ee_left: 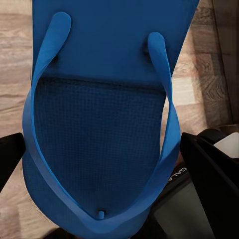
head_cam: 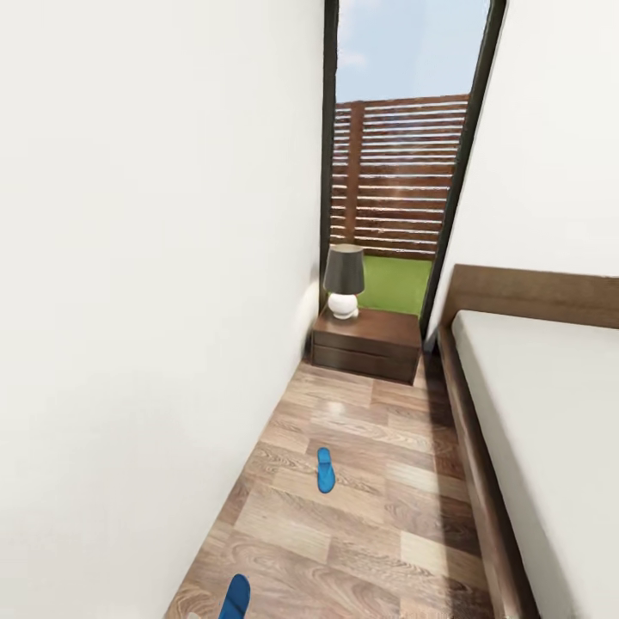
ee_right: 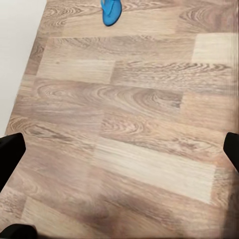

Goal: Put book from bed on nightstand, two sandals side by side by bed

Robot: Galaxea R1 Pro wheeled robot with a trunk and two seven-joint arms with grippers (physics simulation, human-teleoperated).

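The near blue flip-flop (ee_left: 99, 99) looked light and floppy; the left gripper (ee_left: 107, 159) clenched it; the right gripper (ee_right: 119, 149) was released.

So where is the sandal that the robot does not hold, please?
In the head view, the free sandal lies flat on the wood floor, in the aisle between the white wall and the bed, short of the nightstand.
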